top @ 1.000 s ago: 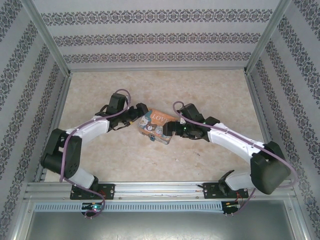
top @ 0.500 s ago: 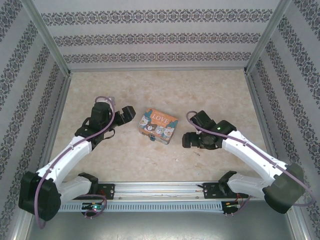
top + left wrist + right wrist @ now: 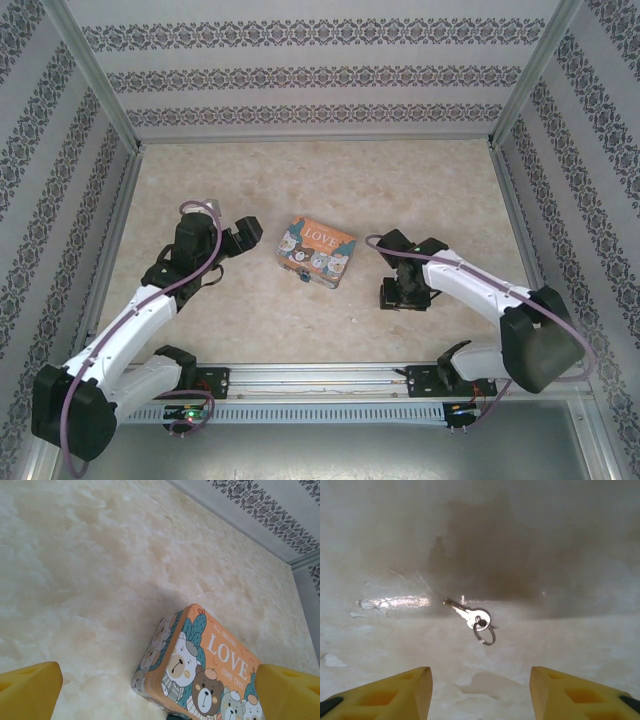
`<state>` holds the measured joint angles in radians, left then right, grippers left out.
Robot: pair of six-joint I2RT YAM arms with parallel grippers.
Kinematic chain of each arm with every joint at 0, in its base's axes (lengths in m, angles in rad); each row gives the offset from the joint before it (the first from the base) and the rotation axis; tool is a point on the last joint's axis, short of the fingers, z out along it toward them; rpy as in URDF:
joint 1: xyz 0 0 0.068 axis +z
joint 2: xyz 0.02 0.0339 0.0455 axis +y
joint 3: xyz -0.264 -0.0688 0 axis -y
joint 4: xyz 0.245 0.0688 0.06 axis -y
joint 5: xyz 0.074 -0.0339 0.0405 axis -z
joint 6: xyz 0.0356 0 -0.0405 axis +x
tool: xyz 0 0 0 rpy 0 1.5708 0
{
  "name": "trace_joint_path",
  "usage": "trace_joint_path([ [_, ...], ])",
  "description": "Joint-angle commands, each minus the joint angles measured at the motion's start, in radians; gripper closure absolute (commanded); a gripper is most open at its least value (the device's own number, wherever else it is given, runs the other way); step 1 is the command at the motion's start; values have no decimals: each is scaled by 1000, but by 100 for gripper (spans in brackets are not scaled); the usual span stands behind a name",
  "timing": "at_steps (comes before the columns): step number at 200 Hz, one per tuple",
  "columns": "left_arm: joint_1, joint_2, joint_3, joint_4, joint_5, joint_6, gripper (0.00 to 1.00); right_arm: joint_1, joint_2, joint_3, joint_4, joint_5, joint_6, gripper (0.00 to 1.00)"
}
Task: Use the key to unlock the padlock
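The tiny bluish padlock (image 3: 303, 277) hangs at the near side of the orange-and-teal "LOVE" tin (image 3: 316, 250). In the left wrist view the tin (image 3: 210, 670) lies low and right of centre. My left gripper (image 3: 250, 232) stands open just left of the tin, apart from it, its yellow fingertips (image 3: 30, 690) wide with nothing between them. The small silver key (image 3: 470, 616) with its ring (image 3: 485, 634) lies flat on the table. My right gripper (image 3: 481, 692) hovers open over it, short of the key and touching nothing. In the top view that gripper (image 3: 403, 297) points down, right of the tin.
The marble-patterned table (image 3: 330, 180) is enclosed by patterned walls (image 3: 320, 70) and aluminium frame posts (image 3: 95, 80). A shiny wet-looking patch (image 3: 395, 601) lies left of the key. Open floor stretches behind the tin toward the back wall.
Both arms have drawn back from the tin. The left gripper moved left and stays wide. The right gripper swung toward the near side, tipped down over the key, and its jaws narrowed.
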<state>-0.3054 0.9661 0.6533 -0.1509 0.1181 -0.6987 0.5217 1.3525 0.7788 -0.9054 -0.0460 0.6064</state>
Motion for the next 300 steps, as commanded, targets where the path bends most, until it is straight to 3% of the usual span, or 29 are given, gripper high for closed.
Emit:
trace_joint_path([
  [1,9,-29,-14,-58,-25,22,1,-29,28,-17,30,-34,-32,52],
  [64,11,-39,-15,-67,-44,16,1,-64,79,-35,68,-87,-64,68],
  [236,10,-27,-14,-61,-43,-21,0,-91,161,-49,105,-85,-100,81],
  [300,10,-34,-6,-70,-43,-3,0,-92,145,-38,113,-100,-108,99],
])
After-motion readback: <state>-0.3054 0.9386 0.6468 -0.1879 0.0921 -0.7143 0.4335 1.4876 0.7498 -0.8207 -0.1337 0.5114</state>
